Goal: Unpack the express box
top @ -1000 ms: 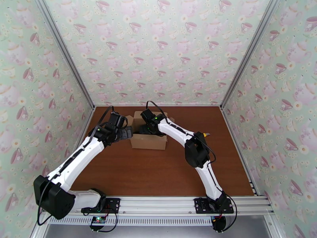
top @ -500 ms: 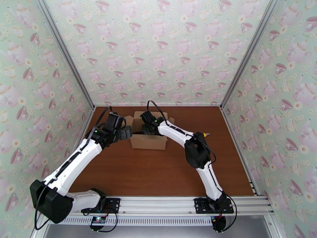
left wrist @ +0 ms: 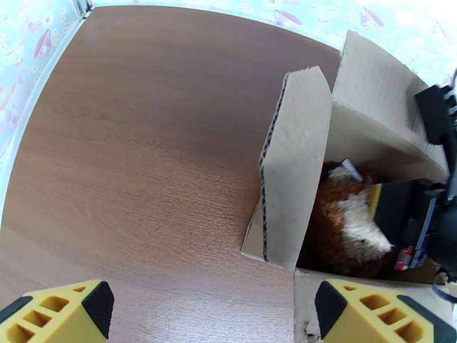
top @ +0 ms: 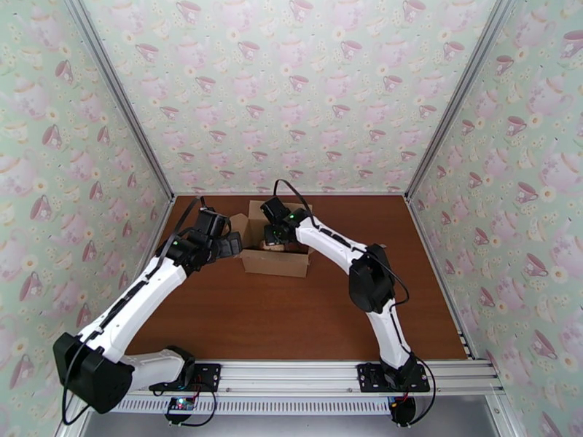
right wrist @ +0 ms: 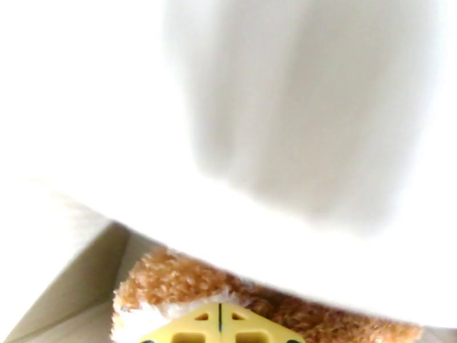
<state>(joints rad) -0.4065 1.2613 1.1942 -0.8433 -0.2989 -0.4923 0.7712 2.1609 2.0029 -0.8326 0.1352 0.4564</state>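
The right claw (right wrist: pixel 220 330) has snapped shut, pinching the plush (left wrist: pixel 343 230) inside the box (top: pixel 273 262), directly below it; the left claw (left wrist: pixel 212 312) hangs spread beside the flap (left wrist: pixel 291 167).

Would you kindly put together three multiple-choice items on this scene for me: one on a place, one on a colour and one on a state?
1. Where is the plush toy?
A. On the bare table left of the box
B. Inside the express box
C. On the metal rail by the arm bases

2. What colours is the plush toy?
A. Brown and white
B. Blue and grey
C. Green and black

3. How does the left gripper stand?
A. Shut on a flap
B. Open, holding nothing
C. Shut on the toy

Answers:
1 B: the left wrist view shows it between the box's walls.
2 A: its fur is brown with a white patch.
3 B: its yellow fingers stand far apart with nothing between them.
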